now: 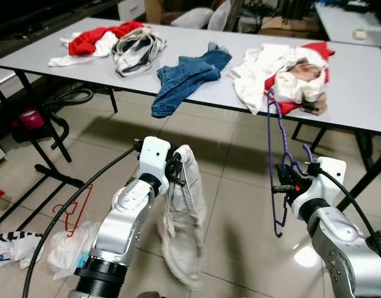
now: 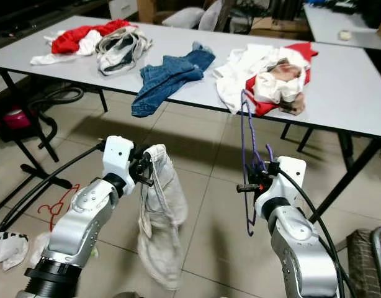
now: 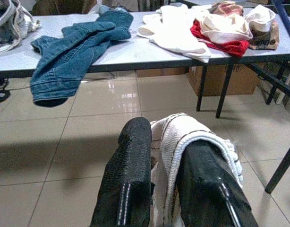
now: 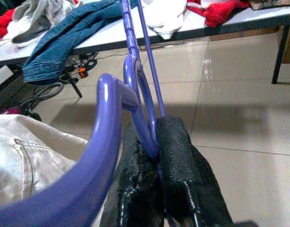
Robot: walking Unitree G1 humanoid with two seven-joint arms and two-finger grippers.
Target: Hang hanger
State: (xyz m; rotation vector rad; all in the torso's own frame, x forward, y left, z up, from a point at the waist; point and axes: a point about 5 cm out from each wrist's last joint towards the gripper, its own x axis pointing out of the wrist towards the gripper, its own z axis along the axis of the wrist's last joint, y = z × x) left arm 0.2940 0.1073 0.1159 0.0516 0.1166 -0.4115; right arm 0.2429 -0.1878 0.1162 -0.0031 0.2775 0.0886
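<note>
Standing before you is a long grey table (image 1: 364, 93) strewn with a blue denim garment (image 1: 184, 77) and heaped white and red clothes (image 1: 283, 74). Your left gripper (image 1: 176, 169) pinches a pale off-white cloth garment (image 1: 181, 230), which hangs limp above the tiled floor. Your right gripper (image 1: 285, 186) is clamped on a purple plastic hanger (image 1: 277, 136), held upright just below the table edge.
</note>
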